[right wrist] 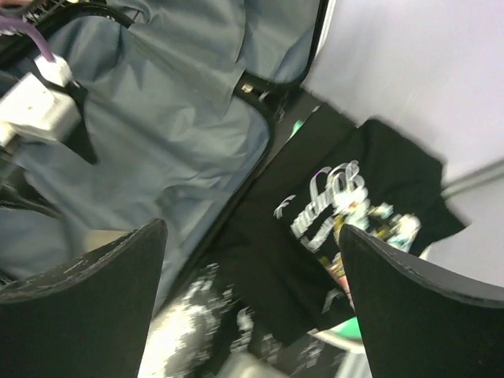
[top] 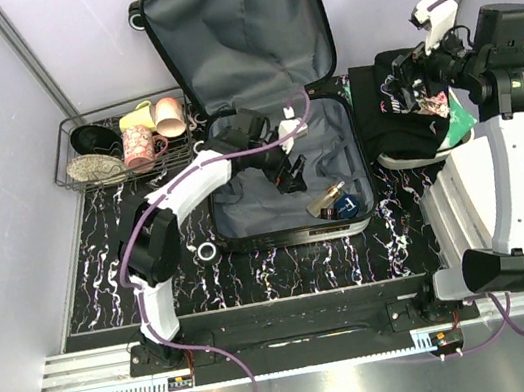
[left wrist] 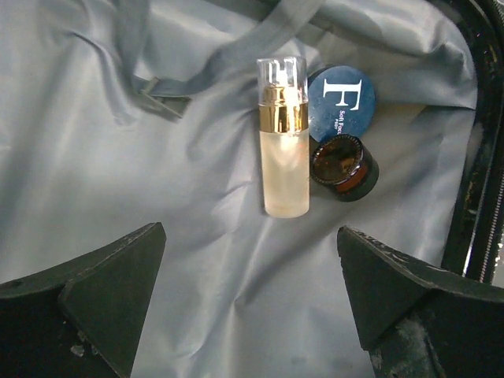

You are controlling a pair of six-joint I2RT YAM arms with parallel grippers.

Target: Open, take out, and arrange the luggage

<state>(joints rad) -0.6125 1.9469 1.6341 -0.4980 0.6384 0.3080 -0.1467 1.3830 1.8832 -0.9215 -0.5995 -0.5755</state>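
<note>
The luggage [top: 238, 175] lies open mid-table, its lid [top: 237, 23] propped up at the back and grey lining showing. A frosted bottle [left wrist: 284, 150] with a gold collar, a blue round tin [left wrist: 341, 102] and a dark amber jar [left wrist: 344, 167] lie together in its front right corner [top: 336, 203]. My left gripper [left wrist: 250, 230] hovers open over the bare lining just short of the bottle, holding nothing; from above it [top: 290, 173] sits inside the case. My right gripper [right wrist: 252, 227] is open and empty above a folded black printed T-shirt [right wrist: 339, 205] lying right of the case [top: 391, 122].
A black wire basket [top: 121, 145] with cups and bowls stands at the back left. A small white ring [top: 208, 251] lies on the marbled black mat just left of the case's front left corner. Something green and white [top: 460, 125] pokes out under the shirt. The right arm's white body [top: 502, 174] fills the right side.
</note>
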